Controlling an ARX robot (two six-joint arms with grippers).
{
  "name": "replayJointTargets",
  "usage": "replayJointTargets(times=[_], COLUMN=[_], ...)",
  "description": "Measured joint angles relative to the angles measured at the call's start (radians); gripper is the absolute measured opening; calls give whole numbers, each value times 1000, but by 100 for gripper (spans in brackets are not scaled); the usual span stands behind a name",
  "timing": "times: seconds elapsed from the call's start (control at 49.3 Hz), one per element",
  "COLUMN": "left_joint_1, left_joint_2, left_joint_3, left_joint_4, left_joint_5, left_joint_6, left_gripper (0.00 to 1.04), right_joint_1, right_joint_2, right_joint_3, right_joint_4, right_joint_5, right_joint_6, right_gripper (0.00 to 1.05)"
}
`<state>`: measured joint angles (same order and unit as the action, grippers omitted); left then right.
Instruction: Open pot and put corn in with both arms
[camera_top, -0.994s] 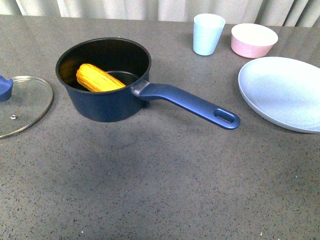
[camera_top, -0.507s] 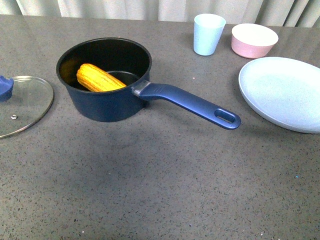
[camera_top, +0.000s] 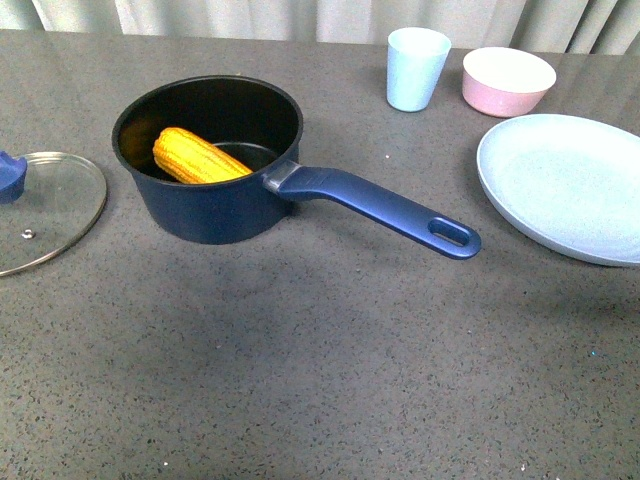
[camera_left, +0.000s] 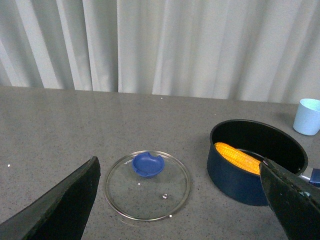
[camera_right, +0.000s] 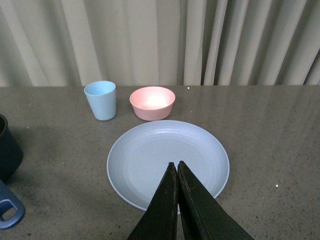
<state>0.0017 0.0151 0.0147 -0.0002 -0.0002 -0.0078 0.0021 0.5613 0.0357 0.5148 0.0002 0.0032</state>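
Note:
The dark blue pot stands open on the grey table, its long handle pointing right and toward me. The yellow corn lies inside it; it also shows in the left wrist view. The glass lid with its blue knob lies flat left of the pot, also in the left wrist view. My left gripper is open and empty, raised above the table, lid and pot showing between its fingers. My right gripper is shut and empty above the pale plate. Neither gripper shows in the front view.
A pale blue cup and a pink bowl stand at the back right. A large pale blue plate lies right of the pot handle. Curtains hang behind the table.

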Motion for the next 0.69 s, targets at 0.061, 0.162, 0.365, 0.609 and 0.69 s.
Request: replayJointTargets(times=[0.061, 0.162, 0.365, 0.609, 0.69], left_joint_1=[0, 0, 0, 0, 0], left_joint_2=[0, 0, 0, 0, 0], left_joint_3=[0, 0, 0, 0, 0], left_joint_4=[0, 0, 0, 0, 0], left_joint_5=[0, 0, 0, 0, 0], left_joint_6=[0, 0, 0, 0, 0], left_gripper=[96, 96, 96, 96, 96], right_joint_1=[0, 0, 0, 0, 0], right_joint_2=[-10, -49, -138, -227, -252], right_joint_3=[-12, -13, -13, -13, -13], right_joint_4=[20, -10, -92, -179, -204], right_joint_5=[0, 0, -1, -1, -1], right_joint_6=[0, 0, 0, 0, 0], right_gripper=[2, 2, 2, 2, 2])
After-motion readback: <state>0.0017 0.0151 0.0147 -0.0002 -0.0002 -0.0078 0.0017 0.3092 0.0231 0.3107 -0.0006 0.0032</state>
